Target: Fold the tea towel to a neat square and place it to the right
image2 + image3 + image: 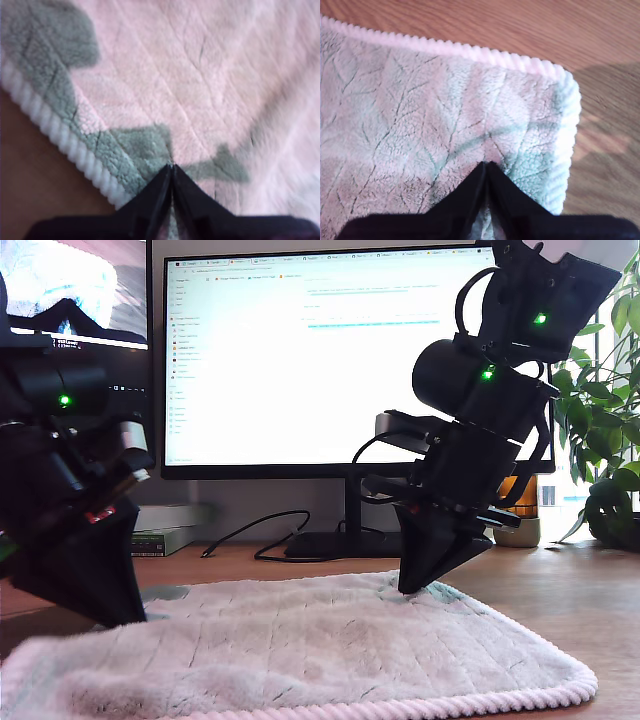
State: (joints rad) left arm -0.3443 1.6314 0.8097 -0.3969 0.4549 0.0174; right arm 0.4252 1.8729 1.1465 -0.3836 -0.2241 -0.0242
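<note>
The corded hem [420,702] runs along the bottom of the exterior view, nearest the camera, edging the tea towel [300,650], which lies spread flat on the wooden desk [570,590] across the lower half of that frame. Its long axis goes from the exterior view's left to its right.

One arm's gripper [120,615] presses into the cloth at the lower left of the exterior view; the other [415,588] touches the far edge right of centre. The wrist views do not settle which arm is which.

My first gripper [171,167] has its jaws drawn together to a point, tips on the pile just inside the hem [60,137]; whether cloth is pinched between them I cannot tell. My second gripper [486,165] looks the same, jaws met, sitting near a corner [565,80] where the hem turns.

Only one gripper appears to be at the towel's far side, the other being near its left end, so which way the fold will go is not clear.
</note>
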